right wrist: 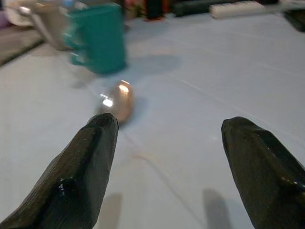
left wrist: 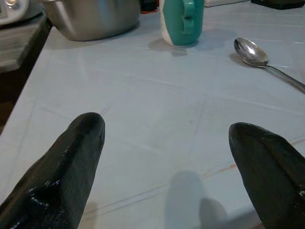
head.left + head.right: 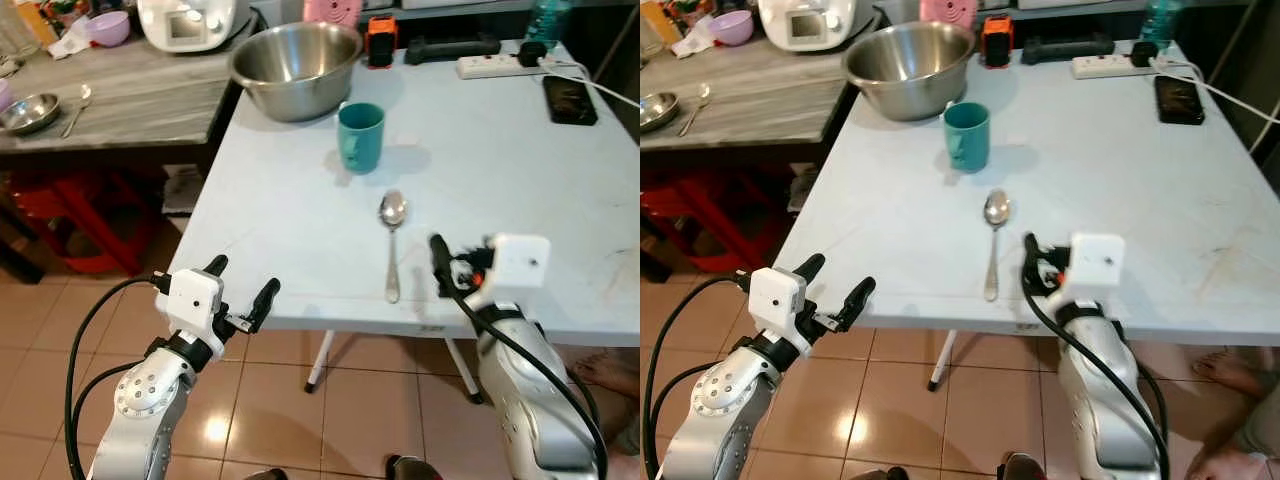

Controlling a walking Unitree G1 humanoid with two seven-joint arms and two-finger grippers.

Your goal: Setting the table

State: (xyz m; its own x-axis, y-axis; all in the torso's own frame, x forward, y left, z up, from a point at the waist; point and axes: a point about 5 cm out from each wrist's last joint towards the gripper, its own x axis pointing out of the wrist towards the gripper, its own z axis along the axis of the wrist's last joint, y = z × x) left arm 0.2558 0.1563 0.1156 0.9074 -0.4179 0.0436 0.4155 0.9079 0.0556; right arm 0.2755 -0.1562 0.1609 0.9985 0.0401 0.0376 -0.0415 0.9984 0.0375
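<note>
A metal tablespoon (image 3: 392, 240) lies on the pale blue-white square table (image 3: 520, 190), its bowl pointing toward the teal ceramic mug (image 3: 360, 137) and its handle reaching to the near edge. The mug stands upright just beyond the spoon, handle on the robot's left. Behind the mug, near the table's far left corner, sits a large stainless-steel mixing bowl (image 3: 296, 68). Further from the mug, along the far edge, are a white power strip (image 3: 497, 66) and a black phone (image 3: 570, 99); no brand name or lettering on any of them is readable.

The right gripper (image 1: 171, 157) hovers low over the near edge just right of the spoon handle, fingers spread wide and holding nothing. The left gripper (image 3: 240, 290) hangs off the near left edge, well left of the spoon, fingers also wide apart and empty.
</note>
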